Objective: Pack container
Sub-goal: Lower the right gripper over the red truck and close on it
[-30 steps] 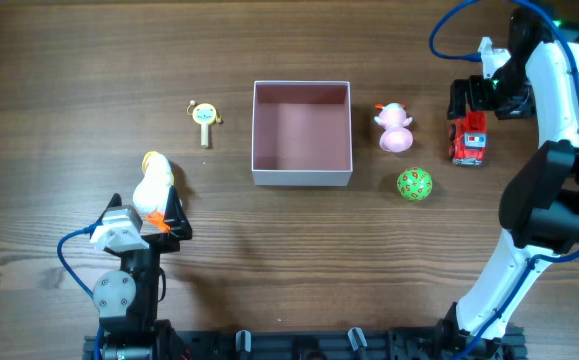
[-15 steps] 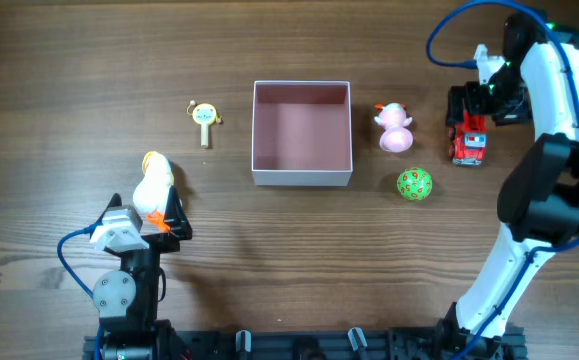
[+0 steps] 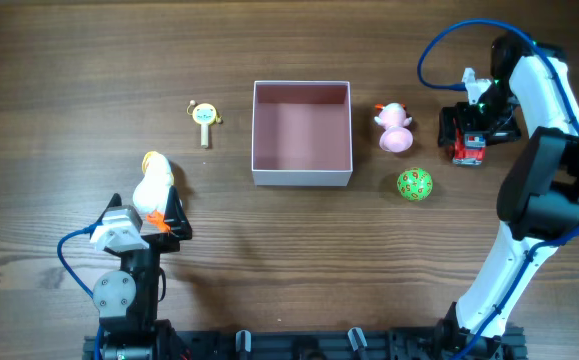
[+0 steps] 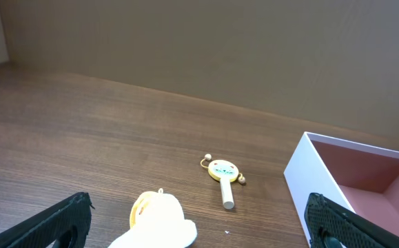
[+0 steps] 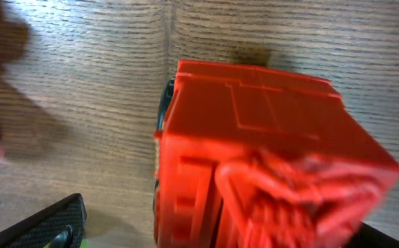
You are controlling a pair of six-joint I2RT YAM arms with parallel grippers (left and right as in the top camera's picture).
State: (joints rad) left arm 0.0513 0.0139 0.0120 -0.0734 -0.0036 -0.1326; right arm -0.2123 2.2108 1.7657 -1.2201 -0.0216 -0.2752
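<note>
The container point(image 3: 302, 178) is a square white-walled box with a dusty-pink inside at the table's middle; its corner shows in the left wrist view point(image 4: 309, 180). My right gripper point(image 3: 469, 127) is open, low over a red toy truck point(image 3: 469, 150), its fingers point(image 5: 220, 234) either side of the truck point(image 5: 254, 151) with a gap on the left. My left gripper point(image 3: 147, 210) is open and still, and a white-and-yellow duck point(image 3: 153, 183) lies on the table below its fingers point(image 4: 199, 231), also seen in the left wrist view point(image 4: 159, 222).
A yellow rattle point(image 3: 205, 117) lies left of the container, also in the left wrist view point(image 4: 222, 173). A pink toy figure point(image 3: 395, 128) and a green ball point(image 3: 414, 185) sit between the container and the truck.
My right gripper has moved left and down over the red truck, now straddling it. The left arm and all toys have stayed put.
</note>
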